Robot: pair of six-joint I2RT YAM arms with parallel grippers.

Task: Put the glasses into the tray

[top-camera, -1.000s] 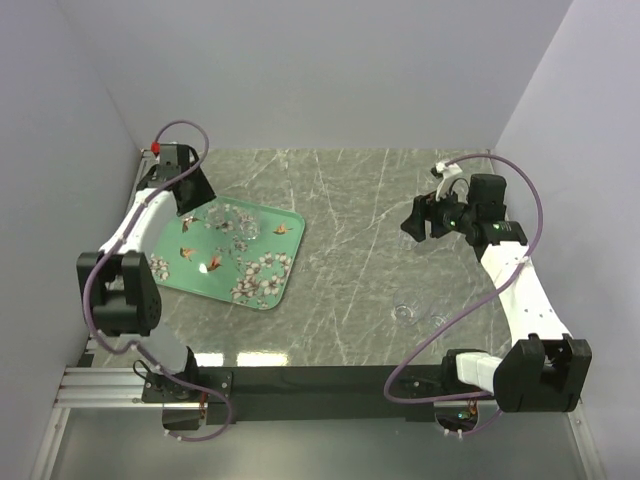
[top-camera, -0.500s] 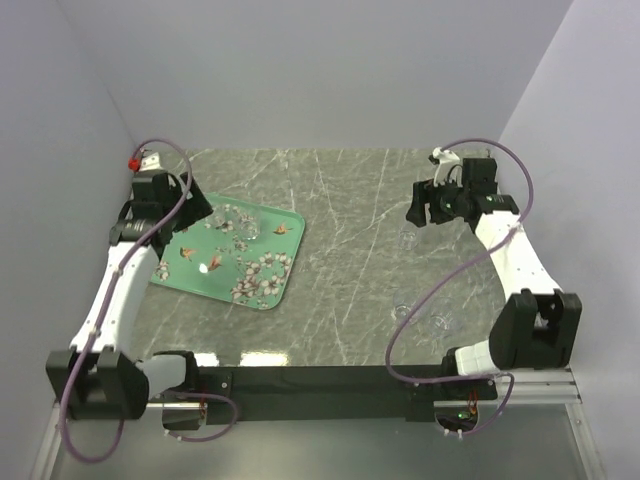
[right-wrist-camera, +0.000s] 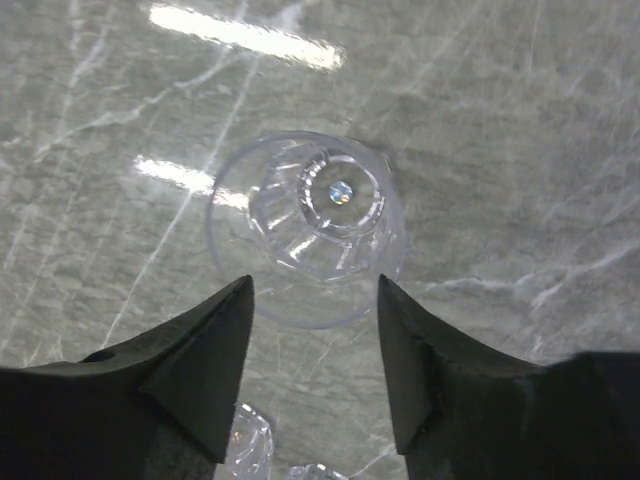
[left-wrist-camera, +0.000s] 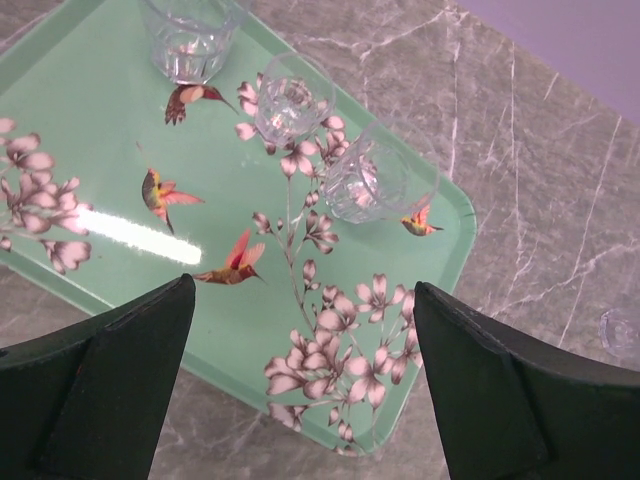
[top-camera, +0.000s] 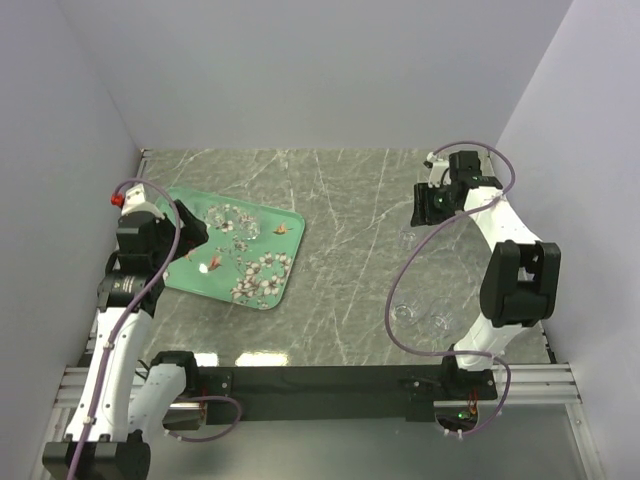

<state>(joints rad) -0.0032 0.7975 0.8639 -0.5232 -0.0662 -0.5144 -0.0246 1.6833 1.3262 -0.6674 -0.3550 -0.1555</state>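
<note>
The mint-green tray [top-camera: 262, 280] lies at the left and fills the left wrist view [left-wrist-camera: 90, 110]. Three clear glasses stand upright in it [left-wrist-camera: 290, 95], two of them visible in the top view [top-camera: 247, 228]. My left gripper [top-camera: 190, 230] hangs open and empty above the tray [left-wrist-camera: 302, 290]. My right gripper [top-camera: 418, 212] is open above a lone upright glass [top-camera: 407, 238] on the table. In the right wrist view that glass [right-wrist-camera: 310, 225] sits just ahead of the open fingertips [right-wrist-camera: 315, 285], untouched. Two more glasses [top-camera: 404, 313] stand near the front right.
The marble table [top-camera: 340, 200] is walled at the back and on both sides. A glass shows at the right edge of the left wrist view [left-wrist-camera: 620, 330]. Two glasses show at the bottom of the right wrist view [right-wrist-camera: 245, 445]. Arm cables loop above the front right glasses.
My left gripper has drawn back from the tray's far left toward its near side, empty. My right arm has swung and its gripper now sits over the lone glass.
</note>
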